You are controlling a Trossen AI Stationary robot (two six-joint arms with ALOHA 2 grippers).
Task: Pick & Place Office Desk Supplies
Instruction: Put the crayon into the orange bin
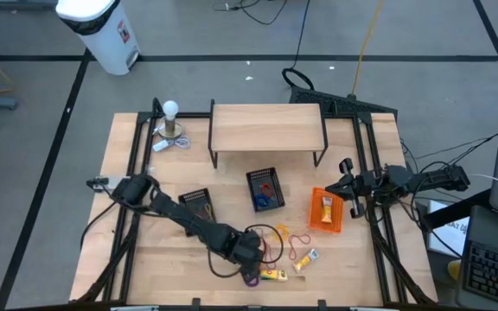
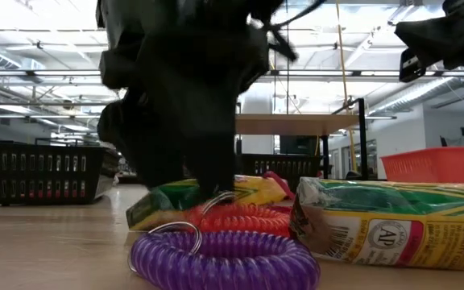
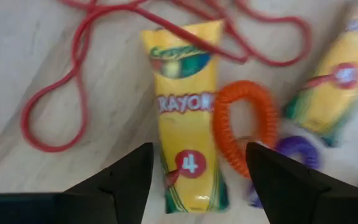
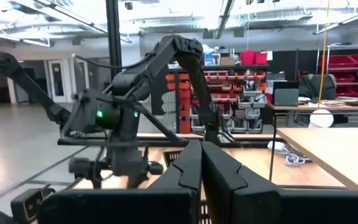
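Your left gripper point(image 3: 194, 180) hung low over the front middle of the table point(image 1: 145, 259), its two fingers point(image 3: 120, 183) spread wide and holding nothing. Between them lay a yellow crayon packet point(image 3: 188, 130), flat on the wood, its long axis running straight away from the wrist camera, so the fingers stood on either side of its narrow width. You could read its label along that length: a green band at the far end, red lettering in the middle, a red disc with a white 4 at the near end. An orange coil loop point(image 3: 241, 127) lay touching the packet's side, and a purple coil loop point(image 3: 294, 152) sat just beyond that, near a second yellow packet point(image 3: 334, 93) that was tilted across the first one's line. A thin red elastic loop point(image 3: 73, 81) sprawled over the wood on the packet's other side and past its far end.

From table height, the purple coil point(image 2: 224, 259) was nearest, the orange one point(image 2: 240, 217) behind it.

Your right gripper point(image 1: 350, 192) waited by the table's right edge, beside the orange bin point(image 1: 326, 212), with its fingers point(image 4: 222, 171) pressed together, empty.
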